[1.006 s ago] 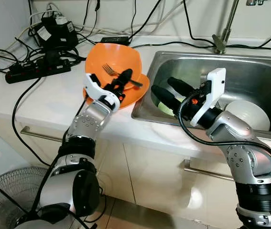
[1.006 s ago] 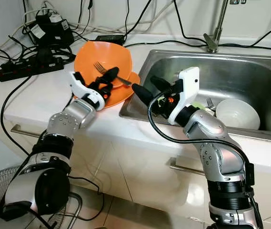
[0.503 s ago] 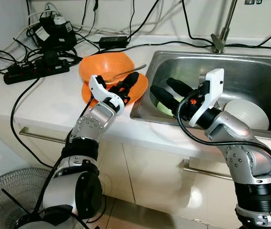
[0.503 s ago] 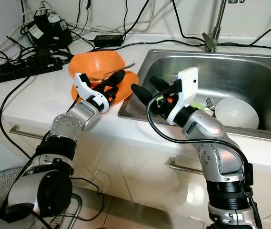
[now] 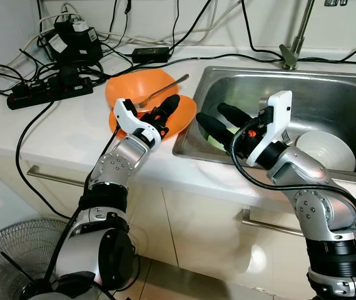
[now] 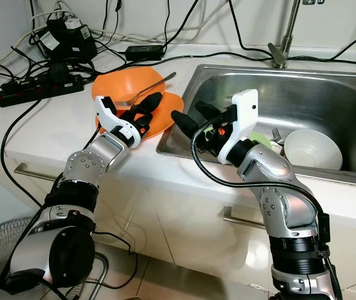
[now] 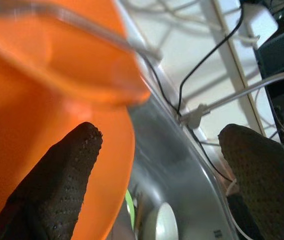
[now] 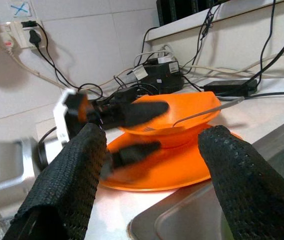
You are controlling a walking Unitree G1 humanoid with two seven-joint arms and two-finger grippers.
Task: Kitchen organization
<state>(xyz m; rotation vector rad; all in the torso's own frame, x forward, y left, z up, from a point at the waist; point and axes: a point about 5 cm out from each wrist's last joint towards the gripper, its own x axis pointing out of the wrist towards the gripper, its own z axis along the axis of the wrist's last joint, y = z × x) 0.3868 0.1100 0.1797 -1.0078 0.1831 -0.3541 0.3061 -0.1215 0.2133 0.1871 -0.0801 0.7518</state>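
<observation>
The orange bowl [image 5: 143,88] that stood tipped up on edge 1 second ago now sits flat on the orange plate [image 5: 181,119], on the counter [image 5: 52,131] just left of the sink [image 5: 328,94], with the fork [image 5: 165,89] lying across its rim, handle poking toward the far right. That reads to me as the bowl being set down and stacked, so this piece of the tidying looks done. The left gripper [image 5: 165,111] has let go: its fingers are spread, 1 over the plate's near edge, the other raised beside the bowl, holding nothing. The right gripper [image 5: 218,119] stays where it was, over the left end of the sink with its 2 fingers apart and empty. A white bowl [image 5: 326,150] and something green [image 6: 260,139] wait in the basin, likely next.
</observation>
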